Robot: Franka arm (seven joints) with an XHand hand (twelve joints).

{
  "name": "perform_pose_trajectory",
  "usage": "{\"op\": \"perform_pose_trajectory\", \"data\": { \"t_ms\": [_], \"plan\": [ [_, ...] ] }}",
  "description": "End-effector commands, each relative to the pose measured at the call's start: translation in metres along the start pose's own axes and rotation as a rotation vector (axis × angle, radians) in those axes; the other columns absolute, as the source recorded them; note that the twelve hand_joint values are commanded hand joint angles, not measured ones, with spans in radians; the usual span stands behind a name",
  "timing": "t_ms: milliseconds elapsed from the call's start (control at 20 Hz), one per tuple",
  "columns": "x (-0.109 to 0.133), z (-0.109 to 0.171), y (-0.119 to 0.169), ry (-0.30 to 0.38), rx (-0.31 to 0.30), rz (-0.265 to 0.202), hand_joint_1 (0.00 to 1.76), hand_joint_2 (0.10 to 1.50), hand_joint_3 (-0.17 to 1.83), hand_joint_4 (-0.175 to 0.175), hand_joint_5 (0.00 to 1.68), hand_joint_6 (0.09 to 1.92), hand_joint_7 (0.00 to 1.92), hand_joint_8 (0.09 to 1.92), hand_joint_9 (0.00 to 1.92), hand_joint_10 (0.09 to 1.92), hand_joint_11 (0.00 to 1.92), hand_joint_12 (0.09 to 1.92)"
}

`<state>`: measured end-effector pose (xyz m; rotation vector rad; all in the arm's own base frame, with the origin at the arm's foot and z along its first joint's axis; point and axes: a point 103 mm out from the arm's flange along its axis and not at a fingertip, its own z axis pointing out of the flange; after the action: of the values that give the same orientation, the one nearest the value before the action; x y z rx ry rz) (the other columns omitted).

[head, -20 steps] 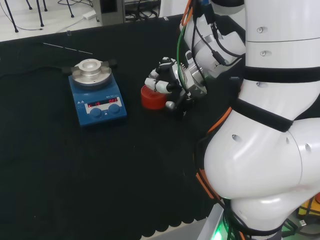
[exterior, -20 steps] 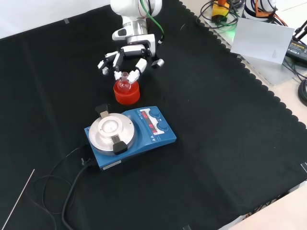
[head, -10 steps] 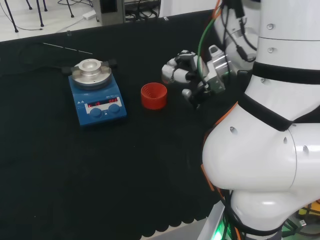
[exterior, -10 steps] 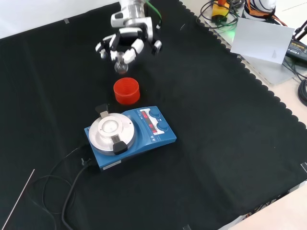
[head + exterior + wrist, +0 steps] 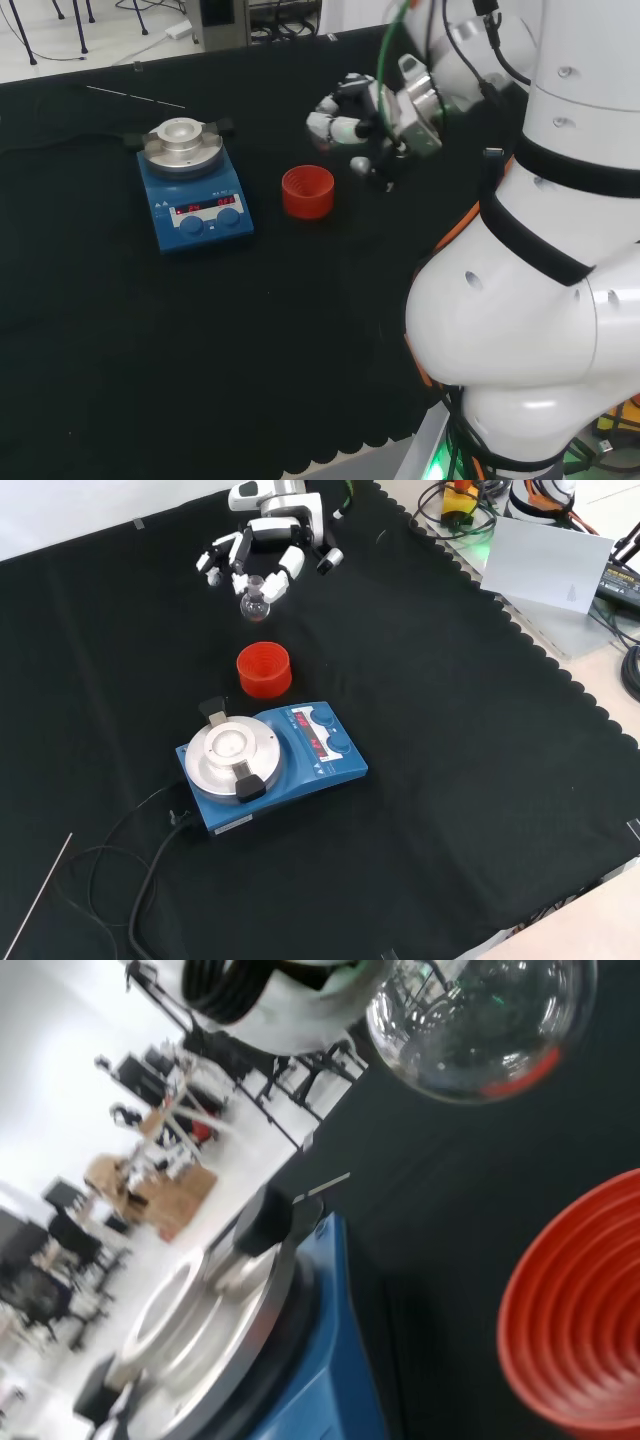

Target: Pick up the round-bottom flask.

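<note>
- One round-bottom flask (image 5: 255,606)
- One red ribbed stand (image 5: 264,671)
- One blue stirrer plate (image 5: 270,762)
- One thin rod (image 5: 36,900) lying on the desk (image 5: 450,740)
- One hand (image 5: 262,558)

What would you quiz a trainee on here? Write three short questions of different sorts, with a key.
1. True or false: the round-bottom flask sits in the red ribbed stand.
2. Multiple choice: in the front view, what lies nearest the camera? A) the hand B) the red ribbed stand C) the blue stirrer plate
3. Fill in: the hand's fingers are curled round the flask's ____.

Key:
1. False; the hand holds it in the air, above and apart from the empty stand.
2. C
3. neck
</note>
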<state>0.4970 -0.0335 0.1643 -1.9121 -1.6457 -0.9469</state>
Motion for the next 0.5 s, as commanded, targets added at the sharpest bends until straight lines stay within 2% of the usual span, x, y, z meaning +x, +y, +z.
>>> {"op": "perform_pose_trajectory", "data": {
  "t_ms": [50, 500],
  "plan": [
    [0.0593, -0.0026, -0.0128, -0.133, 0.059, -0.076, 1.09, 0.79, 0.47, 0.175, 1.2, 0.72, 0.26, 0.51, 0.49, 0.55, 0.0, 1.33],
    [0.0692, -0.0029, -0.009, -0.153, 0.078, -0.078, 1.1, 0.78, 0.48, 0.175, 1.2, 0.72, 0.26, 0.51, 0.49, 0.55, 0.0, 1.32]
  ]
}}
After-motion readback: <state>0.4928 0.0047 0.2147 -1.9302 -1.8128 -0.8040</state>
